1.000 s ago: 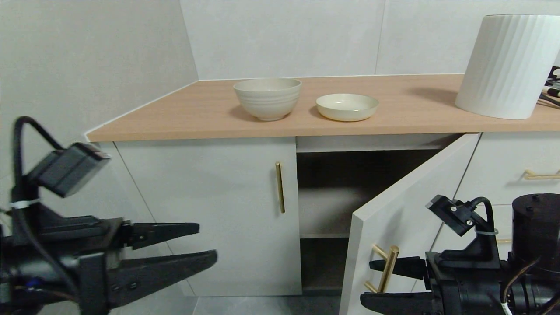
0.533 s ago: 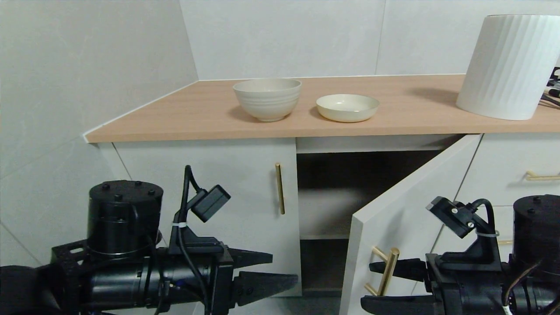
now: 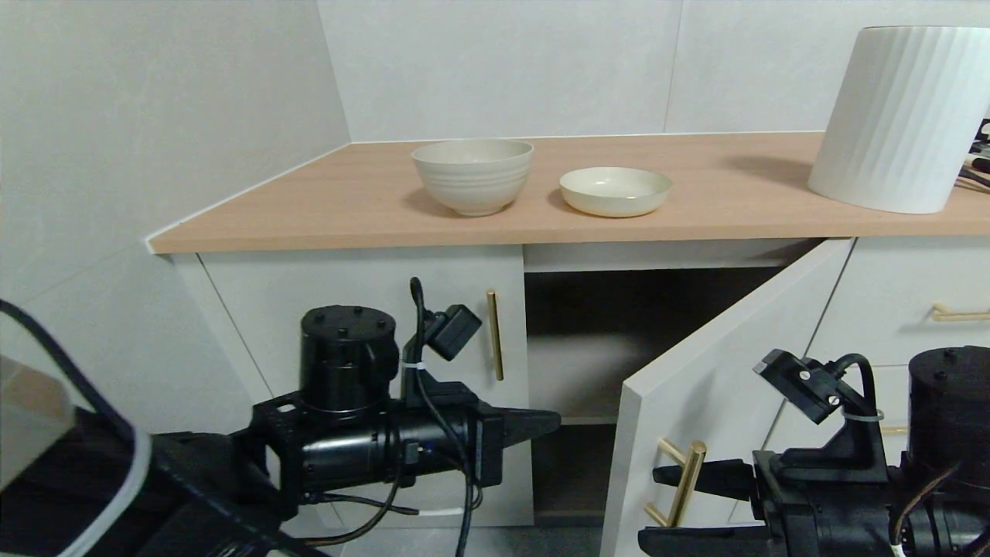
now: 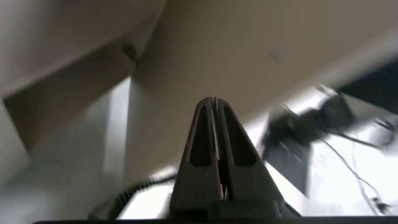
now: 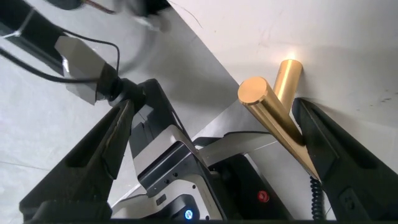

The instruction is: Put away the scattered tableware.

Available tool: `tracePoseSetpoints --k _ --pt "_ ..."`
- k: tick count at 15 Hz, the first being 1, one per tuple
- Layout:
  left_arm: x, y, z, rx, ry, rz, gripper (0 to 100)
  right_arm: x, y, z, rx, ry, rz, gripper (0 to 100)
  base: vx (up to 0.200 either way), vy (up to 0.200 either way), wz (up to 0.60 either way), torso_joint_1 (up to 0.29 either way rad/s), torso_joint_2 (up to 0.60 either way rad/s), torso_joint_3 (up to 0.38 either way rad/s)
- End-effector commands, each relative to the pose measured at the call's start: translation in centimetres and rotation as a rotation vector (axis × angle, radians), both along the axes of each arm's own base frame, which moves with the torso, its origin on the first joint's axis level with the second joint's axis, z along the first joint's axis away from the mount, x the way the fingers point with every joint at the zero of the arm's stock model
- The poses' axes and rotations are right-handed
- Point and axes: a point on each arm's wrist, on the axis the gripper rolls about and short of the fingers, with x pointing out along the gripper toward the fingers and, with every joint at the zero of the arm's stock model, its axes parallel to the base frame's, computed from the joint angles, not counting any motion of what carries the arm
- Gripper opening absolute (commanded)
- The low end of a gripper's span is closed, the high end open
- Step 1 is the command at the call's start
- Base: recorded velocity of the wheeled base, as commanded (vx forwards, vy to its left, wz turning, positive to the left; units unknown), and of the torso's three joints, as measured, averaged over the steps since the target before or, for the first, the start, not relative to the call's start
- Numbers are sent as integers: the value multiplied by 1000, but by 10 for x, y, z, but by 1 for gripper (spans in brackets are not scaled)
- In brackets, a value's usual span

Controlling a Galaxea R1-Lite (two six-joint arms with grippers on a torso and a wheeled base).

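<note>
A ribbed beige bowl [image 3: 473,174] and a shallow cream dish [image 3: 615,190] stand side by side on the wooden countertop [image 3: 325,209]. Below them the cabinet's right door [image 3: 696,387] hangs open. My right gripper [image 3: 650,503] is open, one finger either side of that door's brass handle [image 3: 681,476]; in the right wrist view the handle [image 5: 273,106] lies close to one finger of the right gripper [image 5: 212,106]. My left gripper [image 3: 553,422] is shut with nothing in it, low in front of the closed left door, its tip at the edge of the dark opening. The left wrist view shows the left gripper [image 4: 213,109] with its fingers pressed together.
A tall white ribbed container [image 3: 901,116] stands at the counter's right end. The closed left door carries a vertical brass handle [image 3: 495,333]. A shelf [image 3: 572,371] shows inside the open cabinet. Drawers with a brass handle [image 3: 959,312] lie to the right, and a tiled wall to the left.
My left arm has swung in from the left toward the cabinet opening, and its gripper has gone from open to shut. The right gripper stays at the door handle.
</note>
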Motion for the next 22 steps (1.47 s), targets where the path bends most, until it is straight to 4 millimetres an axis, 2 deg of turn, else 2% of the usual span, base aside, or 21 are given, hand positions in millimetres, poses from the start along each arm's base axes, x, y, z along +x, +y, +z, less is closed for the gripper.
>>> tracePoseSetpoints --k 1,3,7,11,14,18,20,22 --pt "13 -33 -28 5 -3 -41 0 1 0 -1 -4 3 -3 100 0 0 0 0 0 0" --pt "14 -46 -37 -35 -56 -58 0 0 0 -1 -3 1 -4 100 0 0 0 0 0 0" --pt "14 -51 -32 -59 -89 -62 0 1 -2 0 -6 -11 -31 100 0 0 0 0 0 0" --pt "19 -60 -21 -93 -128 -70 0 7 -23 6 -16 -76 -171 100 0 0 0 0 0 0" --pt "13 -68 -19 -98 -130 -96 0 11 -28 3 -66 -117 -299 100 0 0 0 0 0 0" --pt "11 -69 -18 -102 -134 -98 0 -10 -40 4 -108 -105 -301 100 0 0 0 0 0 0" --pt "10 -69 -17 -102 -136 -92 0 -28 -50 3 -169 -100 -259 100 0 0 0 0 0 0" --pt "10 -70 -20 -96 -126 -93 0 -33 -51 3 -186 -118 -233 100 0 0 0 0 0 0"
